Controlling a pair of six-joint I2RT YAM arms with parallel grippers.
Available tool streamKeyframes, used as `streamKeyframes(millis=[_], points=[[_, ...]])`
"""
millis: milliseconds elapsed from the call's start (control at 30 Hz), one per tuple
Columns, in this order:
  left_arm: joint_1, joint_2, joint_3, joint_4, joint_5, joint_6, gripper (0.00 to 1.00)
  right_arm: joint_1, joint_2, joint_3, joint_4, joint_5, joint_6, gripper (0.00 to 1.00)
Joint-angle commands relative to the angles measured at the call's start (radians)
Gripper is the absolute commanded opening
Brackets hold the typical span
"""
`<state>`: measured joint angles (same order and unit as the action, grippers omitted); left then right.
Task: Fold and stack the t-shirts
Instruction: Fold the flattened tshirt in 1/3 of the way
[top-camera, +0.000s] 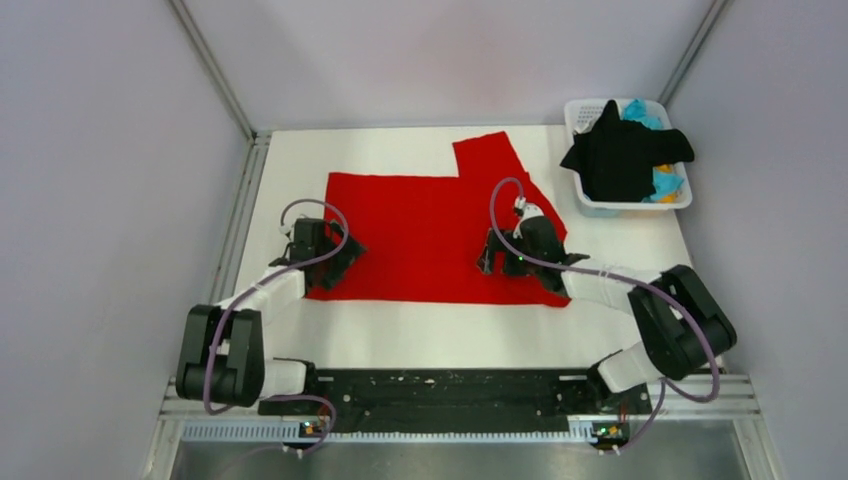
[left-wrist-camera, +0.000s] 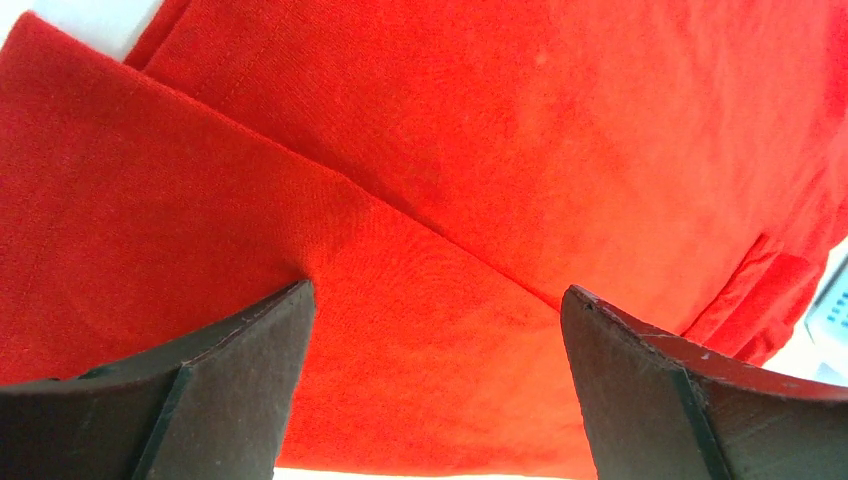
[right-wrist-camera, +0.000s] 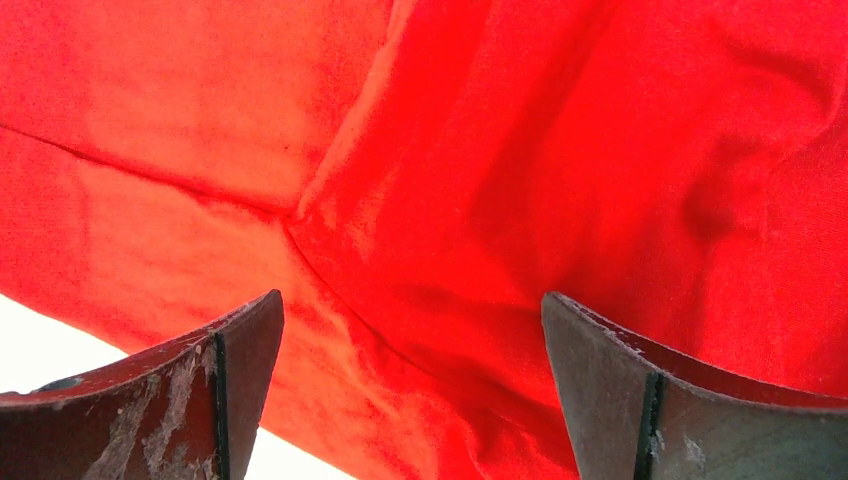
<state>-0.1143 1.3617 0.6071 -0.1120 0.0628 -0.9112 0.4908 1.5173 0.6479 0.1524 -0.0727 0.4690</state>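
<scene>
The bright red t-shirt (top-camera: 430, 225) lies spread flat on the white table, one sleeve sticking out at the back right. My left gripper (top-camera: 335, 262) is open, low over the shirt's left near corner; the left wrist view shows a folded red layer (left-wrist-camera: 440, 200) between its fingers (left-wrist-camera: 240, 380). My right gripper (top-camera: 508, 262) is open, low over the shirt's right part; its wrist view shows creased red cloth (right-wrist-camera: 430, 200) between its fingers (right-wrist-camera: 610, 390). A black t-shirt (top-camera: 620, 155) hangs over the basket, with cyan (top-camera: 640, 112) and orange (top-camera: 664, 168) cloth beside it.
A white plastic basket (top-camera: 585, 110) stands at the table's back right corner. Grey walls and metal rails close in the table at the left, back and right. The white table (top-camera: 450, 335) shows bare in front of the shirt.
</scene>
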Motion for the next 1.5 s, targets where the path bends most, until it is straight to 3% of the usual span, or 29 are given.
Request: streamKeyframes(millis=[0, 233, 533, 700, 933, 1167, 1333, 1467], points=[[-0.042, -0.084, -0.141, -0.189, -0.012, -0.056, 0.99, 0.022, -0.162, -0.165, -0.162, 0.007, 0.124, 0.98], [-0.133, -0.32, -0.237, -0.359, -0.107, -0.155, 0.99, 0.07, -0.473, -0.298, -0.378, 0.041, 0.215, 0.98], [-0.203, -0.575, -0.341, -0.383, -0.011, -0.236, 0.98, 0.072, -0.772, -0.385, -0.498, 0.048, 0.247, 0.98], [-0.232, -0.6, -0.295, -0.499, -0.099, -0.257, 0.99, 0.072, -0.824, -0.352, -0.539, 0.061, 0.229, 0.98], [-0.24, -0.634, -0.28, -0.528, -0.089, -0.255, 0.99, 0.072, -0.879, -0.293, -0.514, 0.135, 0.207, 0.99], [-0.24, -0.642, -0.099, -0.578, -0.129, -0.178, 0.99, 0.072, -0.859, -0.196, -0.447, 0.173, 0.163, 0.99], [-0.236, -0.602, 0.02, -0.57, -0.308, -0.12, 0.99, 0.072, -0.849, -0.168, -0.381, 0.273, 0.145, 0.99], [-0.212, -0.487, 0.139, -0.517, -0.395, -0.078, 0.99, 0.072, -0.834, -0.185, -0.2, 0.259, 0.071, 0.99]])
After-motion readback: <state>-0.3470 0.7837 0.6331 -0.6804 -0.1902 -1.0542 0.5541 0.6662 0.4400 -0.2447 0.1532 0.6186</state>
